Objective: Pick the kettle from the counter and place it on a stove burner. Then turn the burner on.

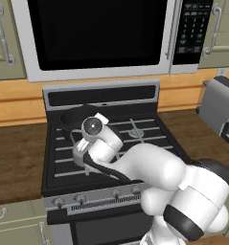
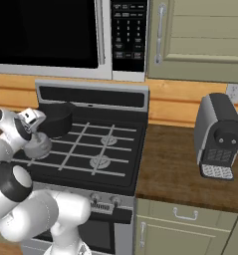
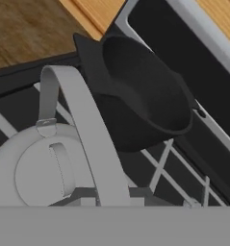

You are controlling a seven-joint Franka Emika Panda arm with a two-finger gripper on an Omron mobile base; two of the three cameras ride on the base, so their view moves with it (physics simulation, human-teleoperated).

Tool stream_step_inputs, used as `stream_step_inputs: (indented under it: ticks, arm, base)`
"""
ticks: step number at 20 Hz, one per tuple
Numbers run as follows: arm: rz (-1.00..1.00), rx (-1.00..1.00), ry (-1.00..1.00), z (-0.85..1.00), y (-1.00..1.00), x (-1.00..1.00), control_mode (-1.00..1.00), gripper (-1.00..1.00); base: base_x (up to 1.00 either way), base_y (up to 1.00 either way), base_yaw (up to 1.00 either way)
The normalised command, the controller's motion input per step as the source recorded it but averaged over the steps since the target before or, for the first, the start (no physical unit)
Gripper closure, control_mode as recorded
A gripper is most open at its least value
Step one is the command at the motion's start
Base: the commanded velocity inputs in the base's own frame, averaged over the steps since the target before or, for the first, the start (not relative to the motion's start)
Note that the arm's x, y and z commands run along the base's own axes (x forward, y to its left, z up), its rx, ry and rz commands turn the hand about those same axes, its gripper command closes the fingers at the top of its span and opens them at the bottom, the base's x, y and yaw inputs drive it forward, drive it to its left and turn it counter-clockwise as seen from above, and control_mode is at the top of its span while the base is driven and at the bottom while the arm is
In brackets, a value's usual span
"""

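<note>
Black cooktop (image 2: 120,164) between wood counter (image 2: 190,169) stretches

Directly below my hand sits the grey kettle (image 3: 39,168), its thin arched handle (image 3: 83,134) rising toward me and its lid knob visible at centre. It rests over the grey grate bars (image 3: 159,168) of the black cooktop. Just beyond stands the black pot (image 3: 145,96). Brown wood-grain counter (image 3: 25,29) lies past the cooktop's edge.

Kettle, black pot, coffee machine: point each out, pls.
kettle (image 3: 34,168): hand view, on its lid.
black pot (image 3: 145,101): hand view, inside its bowl.
coffee machine (image 2: 219,130): right base view, on its front face.
</note>
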Motion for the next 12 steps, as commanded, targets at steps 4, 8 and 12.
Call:
stream_step_inputs:
  ticks: [4, 8, 12]
  arm:
    - [0.00, 0.09, 0.00, -0.09, 0.02, 0.24, -1.00, 1.00]
    - [0.00, 0.09, 0.00, -0.26, 0.00, 0.10, -1.00, 1.00]
    - [0.00, 0.05, 0.00, -0.31, 0.00, 0.00, -1.00, 1.00]
  base:
    - [0.00, 0.00, 0.00]
    - [0.00, 0.00, 0.00]
    - [0.00, 0.00, 0.00]
